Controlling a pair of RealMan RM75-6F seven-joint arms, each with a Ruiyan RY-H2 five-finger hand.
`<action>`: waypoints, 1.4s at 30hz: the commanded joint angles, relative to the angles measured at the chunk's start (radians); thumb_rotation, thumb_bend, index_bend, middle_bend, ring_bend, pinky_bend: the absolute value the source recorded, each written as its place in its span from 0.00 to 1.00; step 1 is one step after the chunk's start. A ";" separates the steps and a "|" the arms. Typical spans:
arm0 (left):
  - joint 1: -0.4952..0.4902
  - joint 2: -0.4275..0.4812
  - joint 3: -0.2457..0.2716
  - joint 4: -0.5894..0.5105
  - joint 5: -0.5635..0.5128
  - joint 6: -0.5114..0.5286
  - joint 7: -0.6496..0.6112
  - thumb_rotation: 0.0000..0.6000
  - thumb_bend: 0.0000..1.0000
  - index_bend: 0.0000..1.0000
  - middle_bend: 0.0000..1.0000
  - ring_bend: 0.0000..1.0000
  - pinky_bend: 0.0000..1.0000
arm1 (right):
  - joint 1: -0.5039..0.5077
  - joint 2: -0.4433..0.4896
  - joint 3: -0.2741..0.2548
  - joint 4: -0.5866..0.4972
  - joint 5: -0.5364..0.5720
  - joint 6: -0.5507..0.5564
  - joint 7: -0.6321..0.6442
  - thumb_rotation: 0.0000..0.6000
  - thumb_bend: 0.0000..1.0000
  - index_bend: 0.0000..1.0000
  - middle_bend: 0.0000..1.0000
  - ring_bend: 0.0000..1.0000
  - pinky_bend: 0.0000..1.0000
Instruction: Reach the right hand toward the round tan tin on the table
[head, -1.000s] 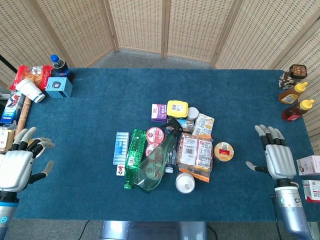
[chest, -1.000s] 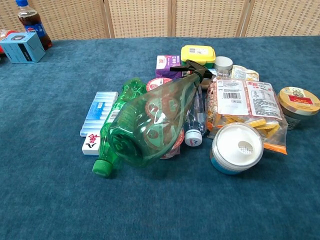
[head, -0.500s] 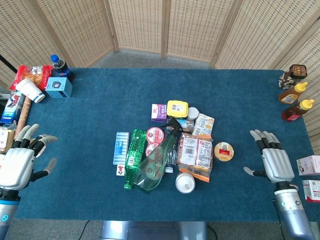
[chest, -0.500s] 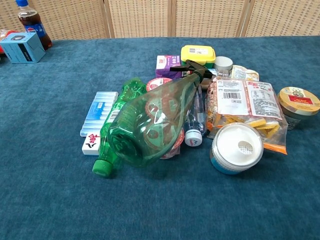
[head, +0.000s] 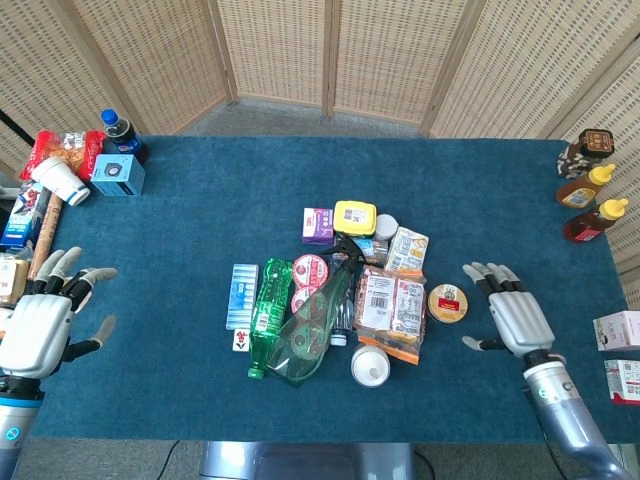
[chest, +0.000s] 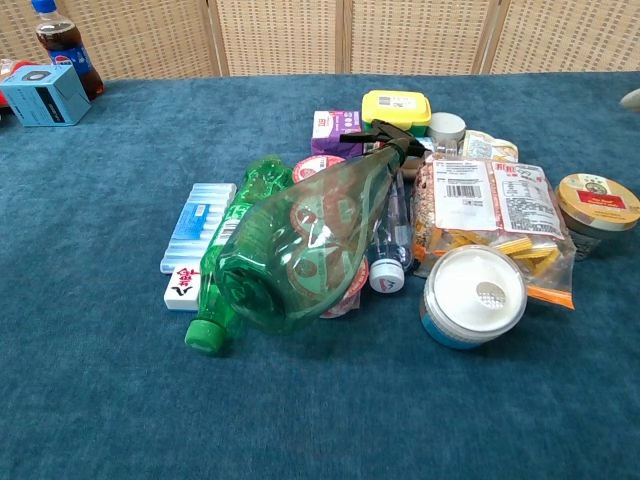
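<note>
Our left hand (head: 38, 325) rests spread and empty at the table's left edge. The round tan tin (head: 447, 302) sits at the right of the central clutter, beside a snack bag (head: 391, 305). Our right hand (head: 510, 315), spread and empty, is near it, not touching; closing that gap remains. Blue cloth (head: 200, 220) covers the table; wicker screens (head: 380, 55) stand behind.

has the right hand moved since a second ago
Yes. In the head view the right hand has shifted left across the table, closing most of the gap to the round tan tin, which has stayed put.

Round tan tin (head: 447, 302), upright, lid on
</note>
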 joint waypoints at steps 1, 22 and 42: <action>0.002 0.001 0.000 0.000 -0.001 0.002 0.000 1.00 0.41 0.25 0.34 0.08 0.00 | 0.036 -0.018 0.003 0.019 0.014 -0.045 -0.018 0.96 0.00 0.00 0.00 0.00 0.00; 0.023 0.002 0.005 0.012 -0.009 0.026 -0.006 1.00 0.41 0.25 0.33 0.07 0.00 | 0.179 -0.097 0.005 0.115 0.146 -0.212 -0.092 0.97 0.00 0.00 0.00 0.00 0.00; 0.039 -0.002 0.008 0.028 -0.006 0.039 -0.035 1.00 0.41 0.25 0.33 0.07 0.00 | 0.219 -0.141 0.010 0.186 0.224 -0.206 -0.085 1.00 0.00 0.46 0.81 0.72 0.41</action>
